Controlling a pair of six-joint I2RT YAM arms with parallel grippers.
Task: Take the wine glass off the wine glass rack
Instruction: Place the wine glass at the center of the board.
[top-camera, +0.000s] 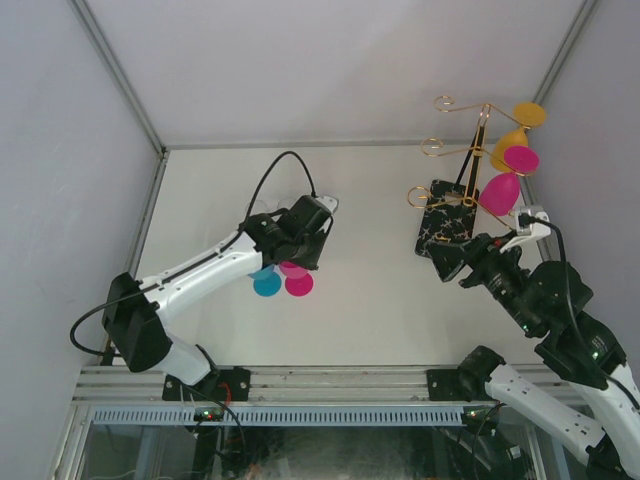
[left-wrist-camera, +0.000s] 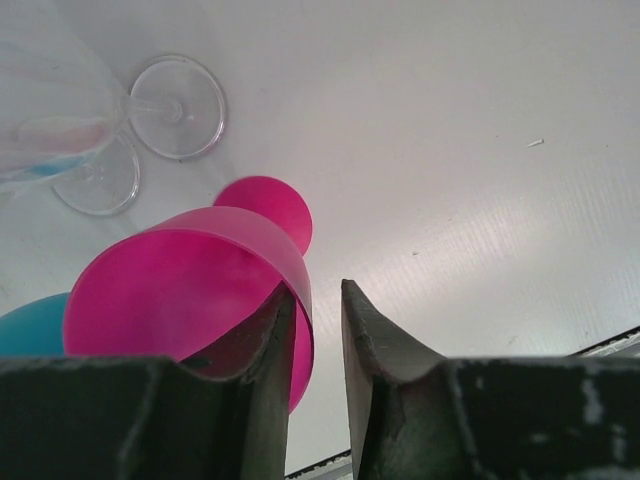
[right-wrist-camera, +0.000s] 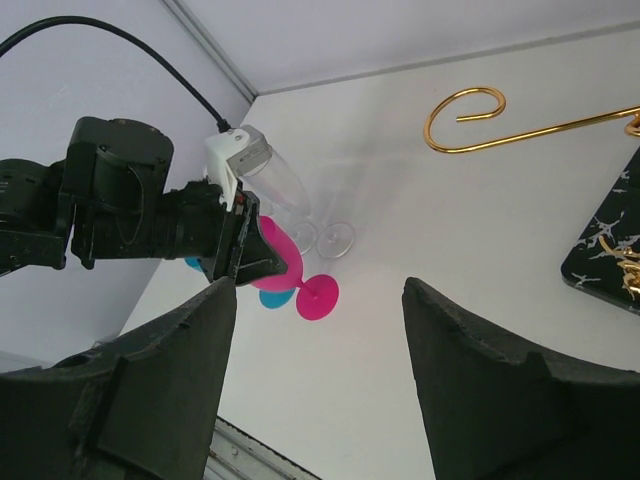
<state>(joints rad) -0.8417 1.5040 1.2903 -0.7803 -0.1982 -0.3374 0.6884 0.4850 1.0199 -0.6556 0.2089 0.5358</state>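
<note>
The left gripper (left-wrist-camera: 318, 300) has its two dark fingers a narrow way apart, straddling the rim of a magenta wine glass (left-wrist-camera: 185, 295). One finger (left-wrist-camera: 262, 370) lies against the inside of the bowl. The other finger (left-wrist-camera: 385, 360) stands just clear of the outer wall, so the glass is not pinched. The glass is upright, bowl mouth toward the wrist and round foot pointing down at the white table (left-wrist-camera: 450, 150); whether the foot touches the table cannot be told. It is off the wine glass rack (top-camera: 447, 222) and well to the left of it. Just beside it sit a blue glass (top-camera: 267, 284) and two clear glasses (left-wrist-camera: 178, 105), all well left of the rack.

The right gripper (right-wrist-camera: 318, 288) has its fingers spread wide with nothing between them. It hangs just beside the near edge of the rack's black, gold-veined base, pointing away from the rack toward the left arm.

The rack stands at the far right of the table. Its thin gold arms end in curled loops. A hanging pink glass (top-camera: 505, 185) and a hanging yellow glass (top-camera: 512, 140) are on its right-hand arms, bowls down.
</note>
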